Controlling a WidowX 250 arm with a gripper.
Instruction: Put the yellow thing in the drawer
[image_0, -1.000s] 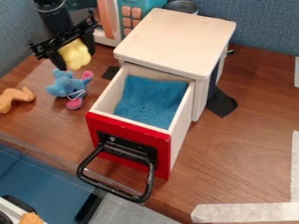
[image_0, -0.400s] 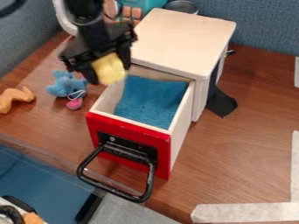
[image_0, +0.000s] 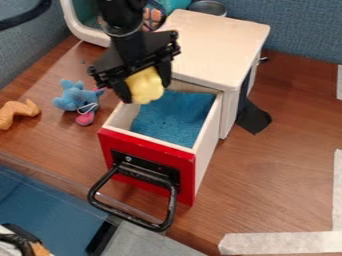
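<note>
My gripper (image_0: 145, 89) hangs over the back left part of the open drawer, shut on the yellow thing (image_0: 145, 86), which sits between its two fingers above the drawer's left wall. The drawer (image_0: 147, 149) is pulled out of its white cabinet (image_0: 212, 44); it has a red front with a black handle and a blue cloth (image_0: 175, 119) lining the inside. Part of the drawer's back left corner is hidden behind the gripper.
Left of the drawer lie a blue and pink plush toy (image_0: 78, 100) and an orange-brown toy (image_0: 17, 113). A black patch (image_0: 252, 118) is on the table by the cabinet's right side. White tape (image_0: 280, 243) marks the table at the front right.
The gripper, holding the yellow thing, has moved right and toward the camera's lower side, from above the plush toy to over the drawer's left wall. Drawer and toys have stayed put.
</note>
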